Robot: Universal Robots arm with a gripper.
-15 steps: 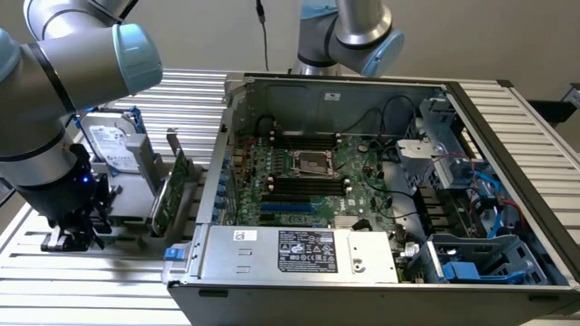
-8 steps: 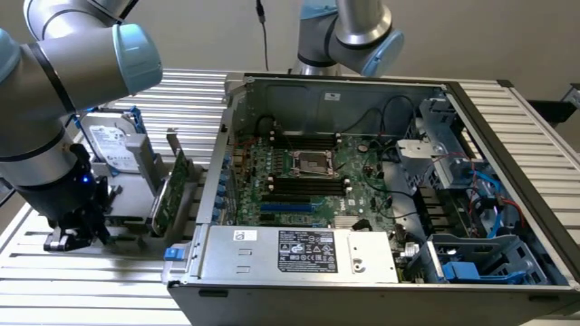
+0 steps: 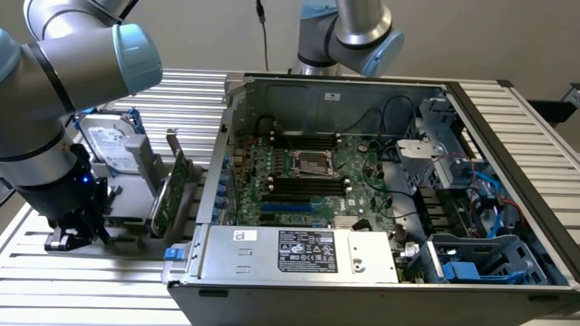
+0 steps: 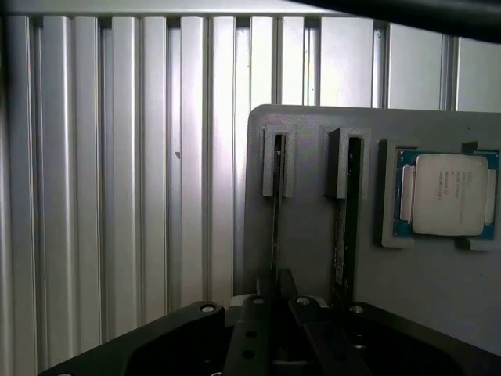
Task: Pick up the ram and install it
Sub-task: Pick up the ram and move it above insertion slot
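Note:
The ram (image 4: pixel 276 235) stands on edge in a slot of a grey holder plate (image 4: pixel 309 258), seen as a thin dark strip. My gripper (image 4: pixel 275 301) is down over its middle, and its black fingers (image 4: pixel 252 321) are pressed in on either side of the stick. A second stick (image 4: pixel 342 227) stands in the neighbouring slot, apart from the fingers. In the exterior view my gripper (image 3: pixel 73 234) is low over the table at the exterior view's left, beside the open computer case (image 3: pixel 381 183). The black memory slots (image 3: pixel 308 183) lie on the motherboard inside.
A processor chip (image 4: pixel 446 194) rests in a recess of the same holder. A green expansion card (image 3: pixel 172 190) and a silver hard drive (image 3: pixel 113 146) stand between my arm and the case. A power supply (image 3: pixel 299 251) fills the case front. A second arm (image 3: pixel 358 34) hangs behind.

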